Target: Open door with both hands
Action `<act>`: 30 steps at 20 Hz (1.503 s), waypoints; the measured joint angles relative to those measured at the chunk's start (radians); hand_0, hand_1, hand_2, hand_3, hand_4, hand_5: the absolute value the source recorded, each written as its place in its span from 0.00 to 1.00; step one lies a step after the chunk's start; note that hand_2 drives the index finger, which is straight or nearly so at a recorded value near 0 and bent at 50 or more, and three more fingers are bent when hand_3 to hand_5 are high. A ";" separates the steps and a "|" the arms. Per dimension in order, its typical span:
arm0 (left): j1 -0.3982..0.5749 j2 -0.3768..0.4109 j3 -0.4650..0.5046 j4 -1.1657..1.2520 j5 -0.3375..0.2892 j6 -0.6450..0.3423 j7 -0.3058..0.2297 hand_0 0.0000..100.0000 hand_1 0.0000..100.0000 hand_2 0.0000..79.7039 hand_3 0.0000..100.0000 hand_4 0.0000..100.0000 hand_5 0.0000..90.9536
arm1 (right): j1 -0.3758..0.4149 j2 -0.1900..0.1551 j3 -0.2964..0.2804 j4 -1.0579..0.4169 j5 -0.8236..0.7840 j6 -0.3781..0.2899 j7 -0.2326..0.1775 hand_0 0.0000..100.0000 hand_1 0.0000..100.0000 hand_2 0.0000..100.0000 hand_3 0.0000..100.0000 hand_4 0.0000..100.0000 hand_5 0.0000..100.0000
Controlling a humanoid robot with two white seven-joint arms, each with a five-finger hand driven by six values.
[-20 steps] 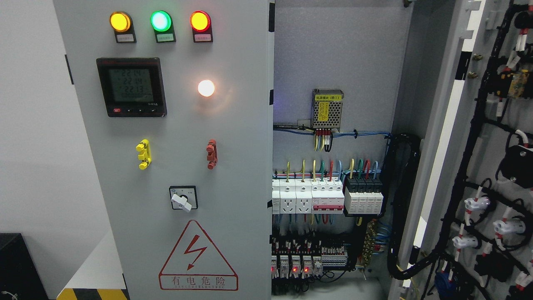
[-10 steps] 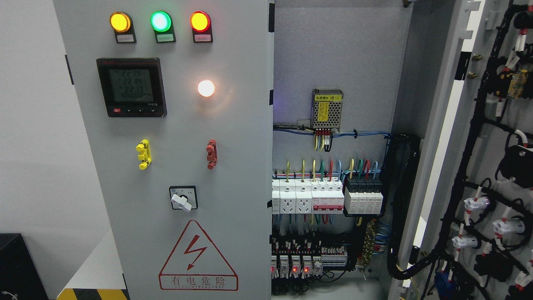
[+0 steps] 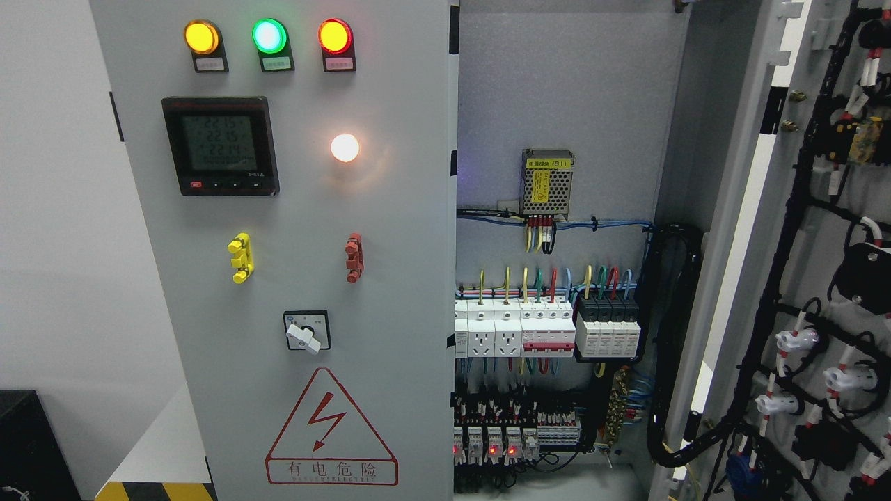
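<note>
Door (image 3: 800,209) at right — swung wide open

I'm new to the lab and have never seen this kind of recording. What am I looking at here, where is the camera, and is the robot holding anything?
The picture comes from a camera on a humanoid robot's head, looking straight at an electrical cabinet. The grey left door faces the camera. It carries yellow, green and red lamps, a digital meter, a rotary switch and a red electric-danger sign. The right door is swung open at the picture's right, its inner side covered in black cabling. Between them you see the cabinet's inside: a small power supply and rows of breakers with coloured wires. Neither robot hand is in view, so nothing shows as held.
</note>
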 measured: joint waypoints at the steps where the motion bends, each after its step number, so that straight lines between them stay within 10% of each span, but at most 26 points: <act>1: 0.000 -0.009 0.025 0.008 -0.007 0.001 0.000 0.00 0.00 0.00 0.00 0.00 0.00 | 0.020 -0.001 0.005 -0.040 0.000 0.000 -0.001 0.00 0.00 0.00 0.00 0.00 0.00; 14: -0.004 -0.055 0.194 0.070 -0.040 0.001 0.032 0.00 0.00 0.00 0.00 0.00 0.00 | 0.204 -0.033 0.177 -0.838 -0.002 -0.005 -0.002 0.00 0.00 0.00 0.00 0.00 0.00; 30: -0.013 -0.080 0.097 0.091 -0.037 -0.010 0.037 0.00 0.00 0.00 0.00 0.00 0.00 | 0.148 -0.065 0.400 -1.439 -0.005 -0.291 0.001 0.00 0.00 0.00 0.00 0.00 0.00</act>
